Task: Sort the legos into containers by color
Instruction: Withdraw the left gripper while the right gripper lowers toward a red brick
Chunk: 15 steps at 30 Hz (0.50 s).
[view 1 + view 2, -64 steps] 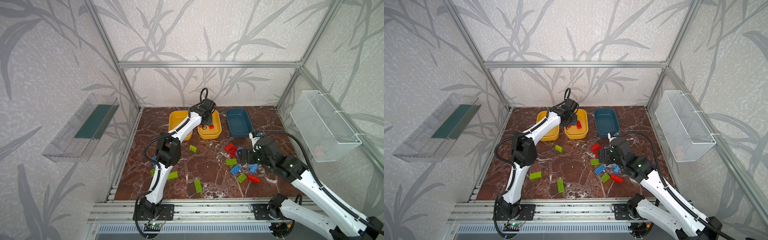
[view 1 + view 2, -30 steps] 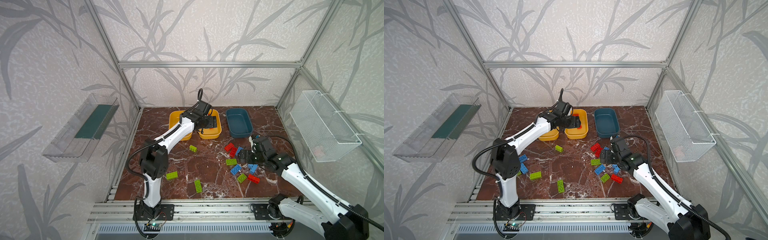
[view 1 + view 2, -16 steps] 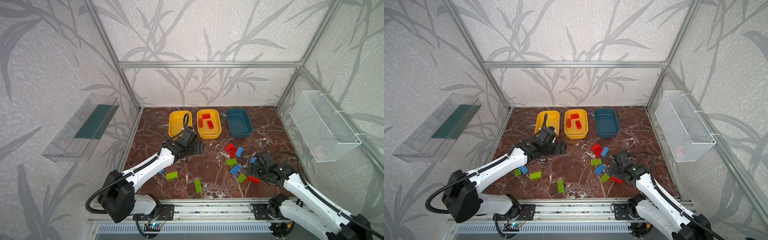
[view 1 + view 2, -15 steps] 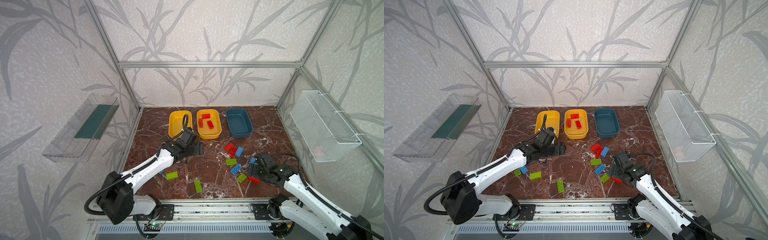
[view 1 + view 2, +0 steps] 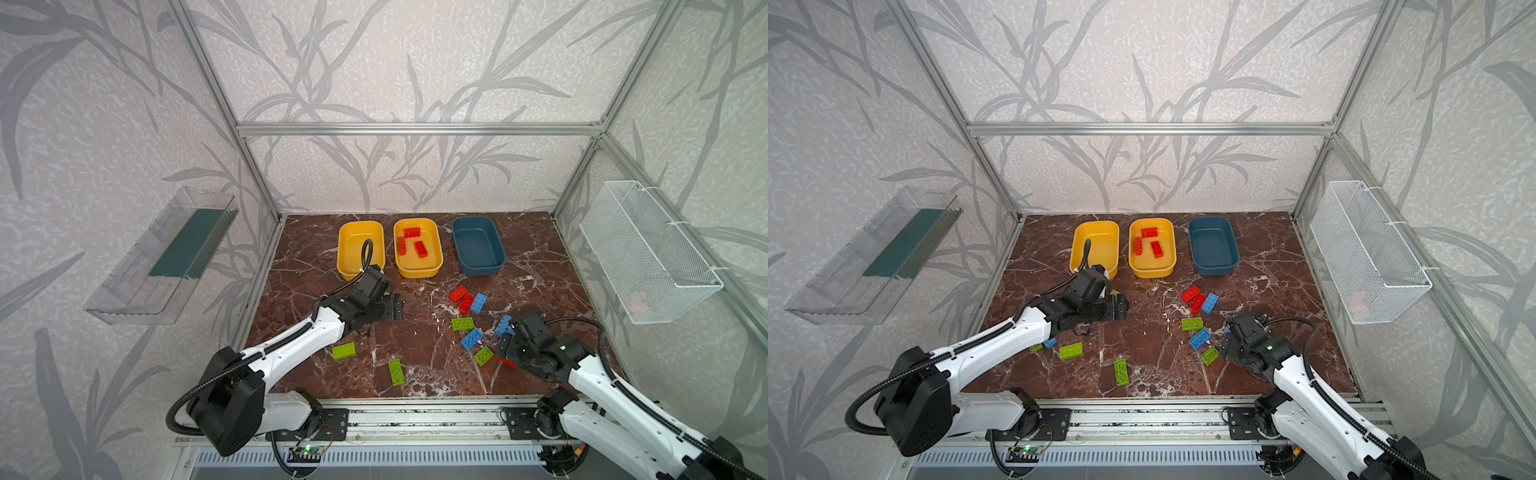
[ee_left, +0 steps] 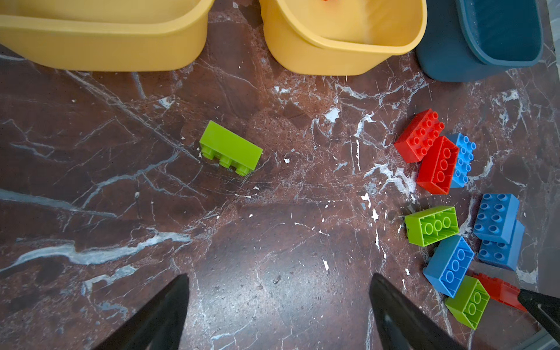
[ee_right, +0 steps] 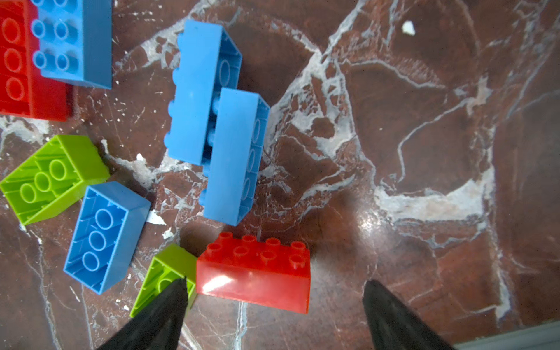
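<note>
down on the marble tabletop [image 5: 415,332], both arms hang over loose legos [image 5: 471,338], each lining up a pick.
right gripper [image 7: 275,280] sits low, jaws wide, straddling a red brick [image 7: 253,272] not yet pinched. i reckon it must drop a touch, miss the small green brick [image 7: 163,266] by one finger, close, then carry to the middle yellow tub [image 5: 432,266], where three reds lie. left gripper [image 6: 277,278] is wide and empty, with a green brick [image 6: 230,148] ahead of it, near the bare yellow tub [image 5: 353,245]. teal tub [image 5: 478,249] holds nothing. no brand or writing that i can read.
</note>
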{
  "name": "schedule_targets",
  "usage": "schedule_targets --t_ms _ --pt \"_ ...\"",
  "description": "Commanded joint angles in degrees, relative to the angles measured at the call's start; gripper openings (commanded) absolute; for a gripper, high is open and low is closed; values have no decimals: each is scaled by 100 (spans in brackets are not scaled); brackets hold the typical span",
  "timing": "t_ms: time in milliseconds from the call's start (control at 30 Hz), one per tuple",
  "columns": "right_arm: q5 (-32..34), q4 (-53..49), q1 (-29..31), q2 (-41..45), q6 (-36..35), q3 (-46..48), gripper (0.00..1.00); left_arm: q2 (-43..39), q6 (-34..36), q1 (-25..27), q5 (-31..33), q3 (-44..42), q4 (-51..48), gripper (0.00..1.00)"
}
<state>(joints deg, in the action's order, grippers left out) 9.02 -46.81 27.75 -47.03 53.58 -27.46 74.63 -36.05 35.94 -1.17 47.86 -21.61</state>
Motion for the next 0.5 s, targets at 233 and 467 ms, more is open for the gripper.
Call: schedule_targets --t_ms 233,467 --pt "40 221 151 -352 250 197 89 -120 71 14 25 -105 84 93" --pt "-66 538 161 -701 180 244 88 -63 71 9 12 -146 96 93"
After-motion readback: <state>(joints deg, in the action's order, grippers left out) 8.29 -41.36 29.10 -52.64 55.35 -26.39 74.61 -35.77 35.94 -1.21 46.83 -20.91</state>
